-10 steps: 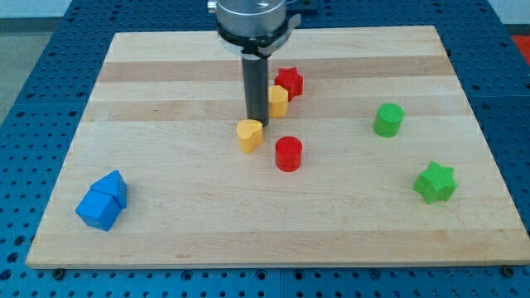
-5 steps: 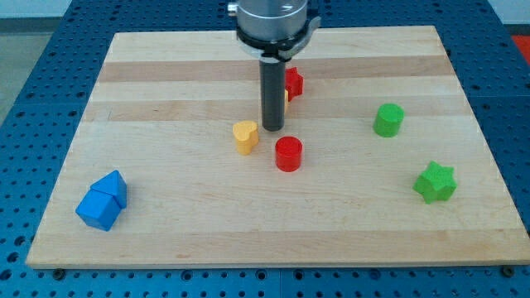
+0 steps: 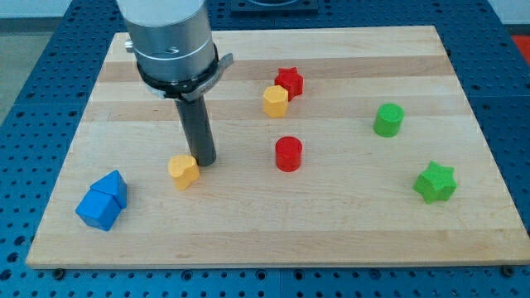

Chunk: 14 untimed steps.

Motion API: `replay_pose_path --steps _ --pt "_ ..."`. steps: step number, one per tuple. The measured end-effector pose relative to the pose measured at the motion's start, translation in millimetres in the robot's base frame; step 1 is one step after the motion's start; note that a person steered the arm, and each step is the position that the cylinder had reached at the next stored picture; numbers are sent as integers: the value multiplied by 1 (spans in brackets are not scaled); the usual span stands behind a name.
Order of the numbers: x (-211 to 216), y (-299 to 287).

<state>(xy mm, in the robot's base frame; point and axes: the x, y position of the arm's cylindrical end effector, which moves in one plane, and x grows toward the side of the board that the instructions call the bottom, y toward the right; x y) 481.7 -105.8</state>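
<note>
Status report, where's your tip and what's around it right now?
My tip against the yellow heart block, on its right. Two blue blocks to the lower left. Red cylinder off to the right.

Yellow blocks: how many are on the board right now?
2. One yellow block lies left of centre, at my tip, on its lower-left side. The other yellow block sits toward the view's top, against the red star. None looks hidden.

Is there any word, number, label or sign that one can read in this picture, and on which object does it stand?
None: no readable text appears.
The wooden board, the blocks and the rod above my tip, beside the yellow block, carry no lettering.
</note>
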Motion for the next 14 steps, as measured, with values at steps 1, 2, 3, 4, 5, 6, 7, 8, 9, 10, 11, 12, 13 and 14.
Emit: replay_pose_path --steps 1,2,3,4,5,6,7,8,9,10,11,12,13,14 --pt "7 -15" --pt "15 -32" --pt "23 -48" --pt "33 -62" --pt "43 -76" --pt "56 -87" --pt "60 -90" --pt "60 -86" --pt "61 -35" --pt "58 19" --pt "54 49" --pt "54 51" --pt "54 51" --pt "20 53"
